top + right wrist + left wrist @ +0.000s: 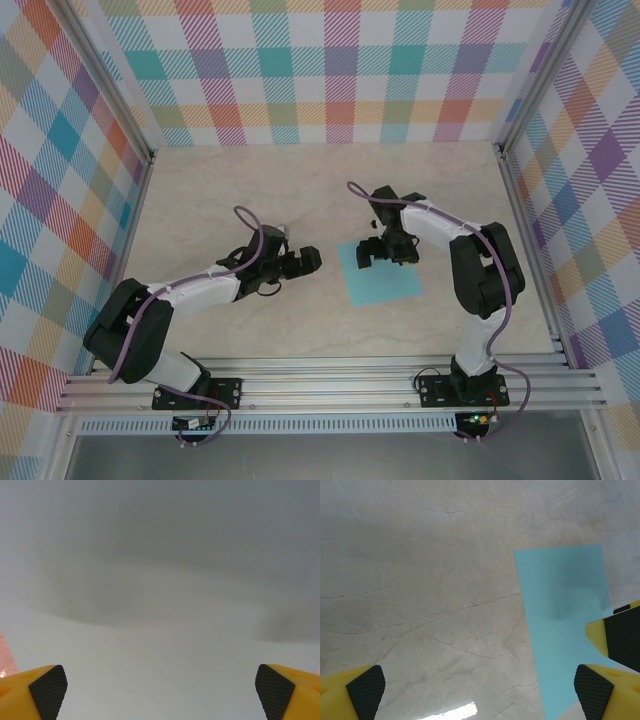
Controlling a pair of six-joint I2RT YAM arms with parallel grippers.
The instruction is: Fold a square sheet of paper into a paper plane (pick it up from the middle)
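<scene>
Hovering over the far part of the square sheet of paper [380,275], the right claw [383,254] stands wide open with nothing between its jaws. The sheet lies flat and unfolded on the tabletop [250,190], right of centre and turned slightly askew, with no crease visible. The left claw [308,262] waits just left of the sheet's left edge, likewise spread wide and empty. In its wrist view the two black-padded fingertips [366,692] frame bare marbled tabletop, with the cyan sheet [560,630] off to the right. The right wrist view gives a blurred grey surface close beneath the fingertips [47,690], too soft to tell what it is.

By my judgement the task is at its very start: the pick-up from the middle, with no fold made yet. The next move calls for centring the right claw over the sheet's middle, lowering until the pads touch, and pinching the thin paper up without sliding or crumpling it. Flat paper offers little to grip, so the approach needs to be gentle and well placed.
</scene>
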